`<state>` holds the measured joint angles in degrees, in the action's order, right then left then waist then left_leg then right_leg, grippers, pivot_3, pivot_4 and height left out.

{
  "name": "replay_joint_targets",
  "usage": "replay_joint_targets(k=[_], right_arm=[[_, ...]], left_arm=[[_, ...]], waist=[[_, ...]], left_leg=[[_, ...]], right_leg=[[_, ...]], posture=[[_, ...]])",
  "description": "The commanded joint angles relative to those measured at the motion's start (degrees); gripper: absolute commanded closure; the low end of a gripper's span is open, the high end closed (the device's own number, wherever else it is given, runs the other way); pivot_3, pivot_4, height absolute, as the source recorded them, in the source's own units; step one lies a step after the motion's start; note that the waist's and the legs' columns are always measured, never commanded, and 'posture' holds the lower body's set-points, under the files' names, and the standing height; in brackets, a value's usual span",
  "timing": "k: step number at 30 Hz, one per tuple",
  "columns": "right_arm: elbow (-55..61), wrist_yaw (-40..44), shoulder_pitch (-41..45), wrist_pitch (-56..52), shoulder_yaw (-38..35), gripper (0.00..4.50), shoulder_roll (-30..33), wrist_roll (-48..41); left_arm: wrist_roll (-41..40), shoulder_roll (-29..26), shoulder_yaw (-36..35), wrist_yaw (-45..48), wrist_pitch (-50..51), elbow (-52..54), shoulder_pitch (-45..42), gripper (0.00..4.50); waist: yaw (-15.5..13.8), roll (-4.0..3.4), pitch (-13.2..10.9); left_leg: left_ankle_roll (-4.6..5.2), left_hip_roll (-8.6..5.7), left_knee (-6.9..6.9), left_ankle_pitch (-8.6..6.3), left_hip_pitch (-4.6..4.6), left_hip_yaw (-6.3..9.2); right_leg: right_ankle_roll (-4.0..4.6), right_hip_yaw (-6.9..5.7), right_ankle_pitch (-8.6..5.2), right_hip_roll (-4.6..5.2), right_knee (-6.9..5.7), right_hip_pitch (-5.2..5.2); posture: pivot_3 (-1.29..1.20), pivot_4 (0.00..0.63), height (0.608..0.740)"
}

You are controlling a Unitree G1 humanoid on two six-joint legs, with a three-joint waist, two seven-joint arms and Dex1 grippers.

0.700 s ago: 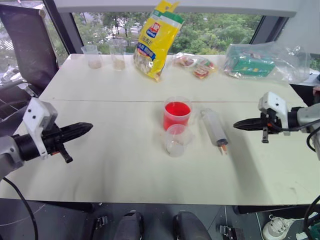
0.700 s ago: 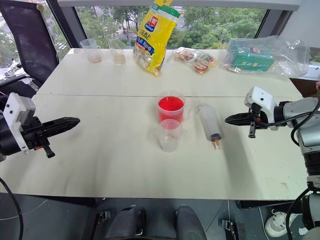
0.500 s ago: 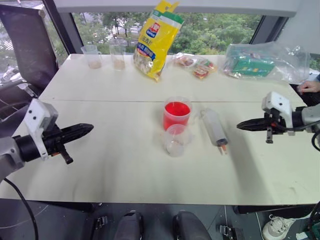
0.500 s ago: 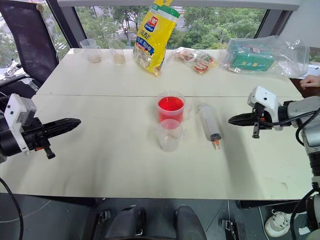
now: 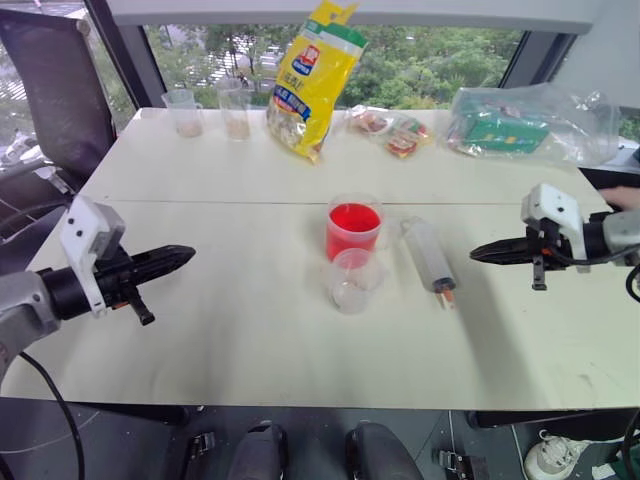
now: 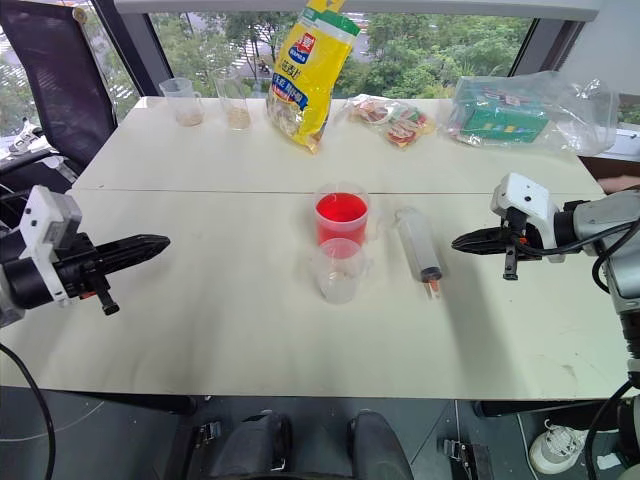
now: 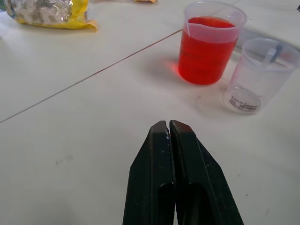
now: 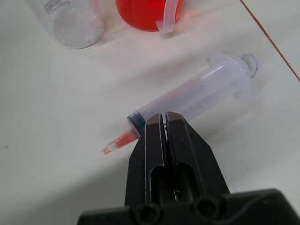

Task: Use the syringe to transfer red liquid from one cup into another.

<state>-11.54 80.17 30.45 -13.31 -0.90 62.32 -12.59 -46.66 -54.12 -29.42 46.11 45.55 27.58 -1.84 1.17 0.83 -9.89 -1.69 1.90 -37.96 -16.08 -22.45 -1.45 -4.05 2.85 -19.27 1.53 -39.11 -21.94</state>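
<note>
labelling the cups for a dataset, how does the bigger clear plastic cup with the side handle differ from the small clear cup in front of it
The handled clear plastic cup holds bright red liquid well up its wall; the small clear plastic cup looks empty. The handled cup is taller and wider; the small cup is shorter and narrower. The handled cup stands farther from the robot, the small cup nearer, just in front. Both are transparent, upright and open-topped on the white table.

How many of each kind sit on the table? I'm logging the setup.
Cups: 4 (red-filled, small clear, two beige-tinted)
Syringe: 1
Yellow bag: 1
Snack packets: 1 cluster
Clear bag with green box: 1
Total: 8
</note>
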Motion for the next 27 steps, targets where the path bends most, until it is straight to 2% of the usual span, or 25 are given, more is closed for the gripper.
replay_joint_targets(k=[1,11,13,15,19,21,27], right_arm=[[0.7,-0.1,1.0,0.6,-1.8,4.5,1.0,-0.5],[-1.0,-2.8,3.9,1.0,-0.1,4.5,-0.3,1.6],[-3.3,-5.4,8.8,-5.1,2.2,3.95,-2.4,3.2],[-5.3,-6.8,13.6,-10.0,4.3,3.18,-4.0,4.6],[-7.6,-7.2,21.6,-18.1,9.4,1.07,-6.0,8.3],[-7.3,-7.3,24.4,-20.5,14.2,0.16,-5.8,13.1],[-18.5,-10.0,39.8,-39.8,23.8,0.07,-15.8,19.9]], left_arm=[[0.6,-0.1,0.1,0.2,-1.4,1.1,-0.3,4.43],[1.2,0.0,1.0,0.2,-1.6,1.0,-0.7,4.43],[1.5,0.0,1.8,0.3,-1.9,0.6,-1.3,4.5],[1.9,0.1,2.6,0.3,-2.3,0.1,-2.0,4.5],[2.5,0.5,4.5,0.1,-3.3,-0.9,-3.4,4.5],[3.1,1.0,5.5,0.0,-3.9,-1.4,-4.1,4.5],[4.5,2.6,7.3,-0.6,-5.2,-2.0,-5.4,4.5]], waist=[[0.0,0.0,0.0],[0.1,0.0,0.0],[0.3,0.0,0.0],[0.8,-0.01,0.0],[1.2,-0.01,0.0],[1.3,-0.01,0.0],[1.9,-0.02,0.0]], left_leg=[[0.0,0.0,0.0,0.0,0.0,0.0],[0.0,0.0,0.0,0.0,0.0,0.0],[0.0,0.0,0.0,0.0,0.01,0.0],[-0.01,0.0,-0.01,0.01,0.02,-0.01],[-0.02,-0.01,0.02,0.01,-0.03,0.0],[-0.02,-0.02,0.03,0.01,-0.21,-0.01],[-0.04,-0.02,0.01,0.03,-0.4,-0.12]], right_leg=[[0.0,0.0,0.0,0.0,0.0,0.0],[0.0,0.0,0.0,0.0,0.0,0.0],[0.0,0.0,0.0,0.0,0.0,0.0],[0.01,0.02,0.0,-0.01,-0.03,-0.01],[0.02,0.01,0.0,0.0,-0.04,-0.08],[0.01,0.02,0.0,0.0,-0.05,-0.29],[0.01,0.12,0.0,-0.02,-0.26,-0.64]], posture=[[0.0,0.15,0.74],[0.0,0.15,0.74],[0.0,0.15,0.74],[0.0,0.15,0.74],[0.0,0.15,0.74],[0.0,0.15,0.74],[0.0,0.15,0.74]])
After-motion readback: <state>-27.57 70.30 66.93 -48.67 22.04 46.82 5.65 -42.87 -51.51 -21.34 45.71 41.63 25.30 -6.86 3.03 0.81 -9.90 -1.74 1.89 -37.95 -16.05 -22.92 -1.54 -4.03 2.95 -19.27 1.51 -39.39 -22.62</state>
